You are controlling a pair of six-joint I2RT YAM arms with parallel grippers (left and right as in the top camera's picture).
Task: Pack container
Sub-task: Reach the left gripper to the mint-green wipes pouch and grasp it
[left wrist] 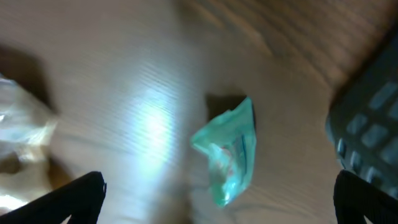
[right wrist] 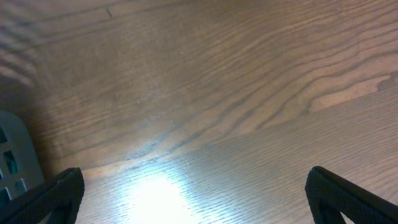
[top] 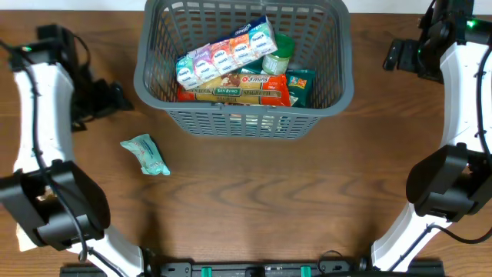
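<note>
The dark grey slotted container (top: 338, 88) stands at the back middle of the table, holding a row of tissue packs (top: 227, 52), a pasta bag (top: 238, 91), a green-lidded jar (top: 278, 54) and other packets. A small teal packet (top: 146, 154) lies on the table to its front left; it also shows in the left wrist view (left wrist: 229, 155). My left gripper (top: 108, 98) is open and empty, left of the container and above the packet (left wrist: 217, 199). My right gripper (top: 400, 55) is open and empty over bare table right of the container (right wrist: 193, 196).
The container's corner shows at the right edge of the left wrist view (left wrist: 370, 124) and the left edge of the right wrist view (right wrist: 15, 155). A pale crumpled item (left wrist: 22, 124) lies at the far left. The table is brown wood.
</note>
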